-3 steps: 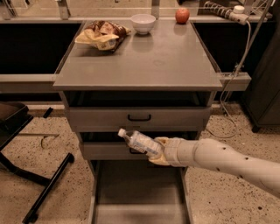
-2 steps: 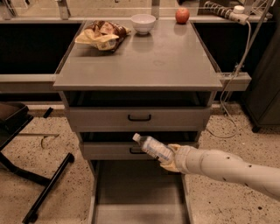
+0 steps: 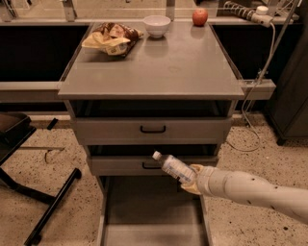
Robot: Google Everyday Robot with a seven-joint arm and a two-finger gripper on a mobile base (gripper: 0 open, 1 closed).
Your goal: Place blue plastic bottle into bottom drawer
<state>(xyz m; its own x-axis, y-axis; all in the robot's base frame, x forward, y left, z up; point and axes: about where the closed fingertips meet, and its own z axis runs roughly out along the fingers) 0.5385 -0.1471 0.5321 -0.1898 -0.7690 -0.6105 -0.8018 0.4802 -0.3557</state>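
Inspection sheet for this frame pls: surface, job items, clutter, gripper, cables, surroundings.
Surface: grey cabinet top, with items only along its back edge.
Job's things: blue plastic bottle is held tilted, cap up-left, above the bottom drawer. The drawer is pulled open and the bottle is not yet in it.
Clutter: snack bag, white bowl, red apple.
Grippers: gripper at lower right, shut on the bottle's base end, in front of the middle drawer.
Cables: white cable hangs from a power strip at right.
Surroundings: speckled floor, black chair base at left.
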